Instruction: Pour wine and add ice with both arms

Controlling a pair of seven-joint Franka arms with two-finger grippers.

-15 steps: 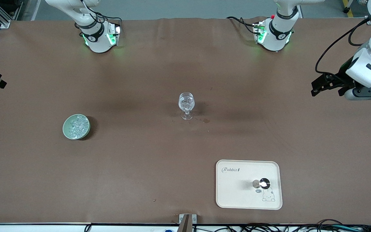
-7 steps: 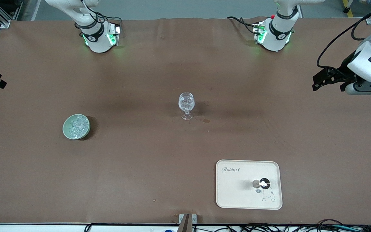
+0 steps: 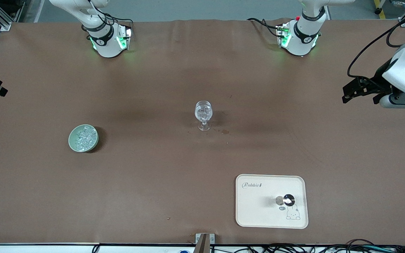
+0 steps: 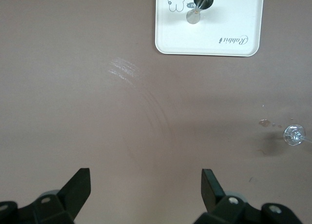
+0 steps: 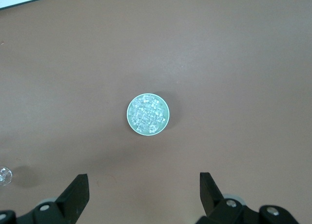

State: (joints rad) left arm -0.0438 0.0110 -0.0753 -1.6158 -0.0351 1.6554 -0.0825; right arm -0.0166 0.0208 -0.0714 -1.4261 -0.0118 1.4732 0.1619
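Your left end effector hangs high over the bare brown tabletop at the left arm's end. Its two black fingers stand wide apart with nothing between them and nothing touching them. In the front view you see it from the side, up in the air at the edge of the frame.

Your right end effector is spread just as wide and is also empty. It sits well above the pale green bowl, which lies toward the right arm's end of the tabletop. The front view shows its black fingers at the left edge of the frame.

The ice fills that bowl as a heap of small clear cubes.

The stemmed glass stands upright near the middle of the tabletop, well apart from the bowl, with glinting clear contents inside. A few small wet spots lie on the tabletop just beside its foot.

Nearer to the front camera, toward the left arm's end, you have a cream tray with a rabbit drawing. A small dark round-topped object stands on it.
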